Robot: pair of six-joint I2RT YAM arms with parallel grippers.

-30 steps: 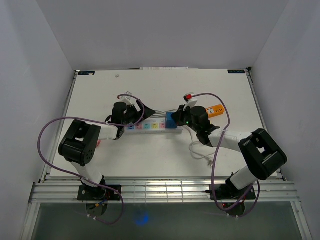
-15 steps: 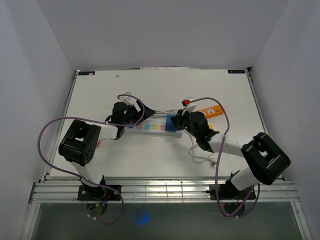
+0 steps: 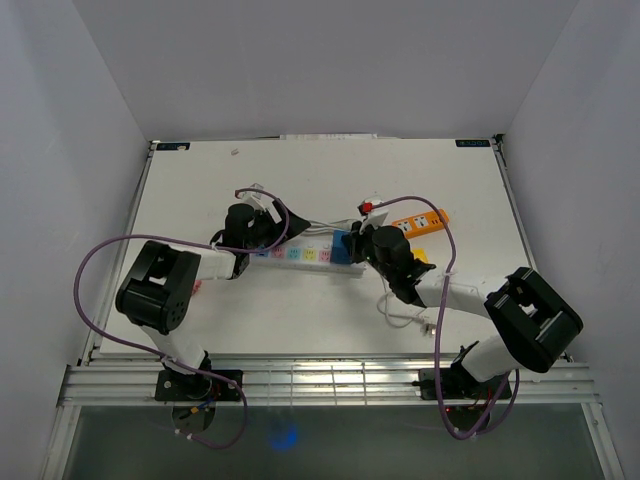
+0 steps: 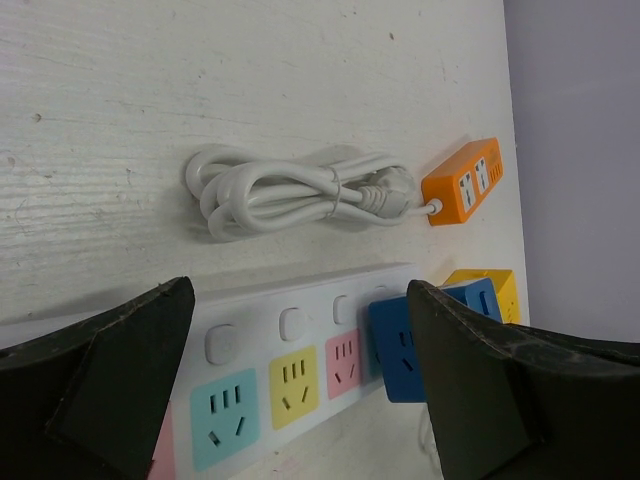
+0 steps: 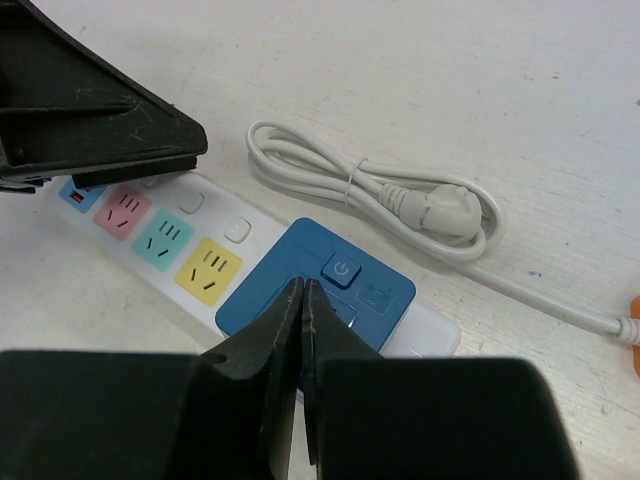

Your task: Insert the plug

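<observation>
right claw (image 5: 302, 292), tips together, sits on the blue plug (image 5: 365, 300) in the strip (image 5: 188, 203). left claw (image 4: 300, 370) stands apart, above the strip. next, i judge: open the right claw.

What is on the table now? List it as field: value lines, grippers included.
power strip: white, coloured sockets
blue adapter: sitting on the strip
plug: loose, on bundled white cable of orange power strip
left gripper: open, hovering over the strip
right gripper: shut, tip over blue adapter
</observation>
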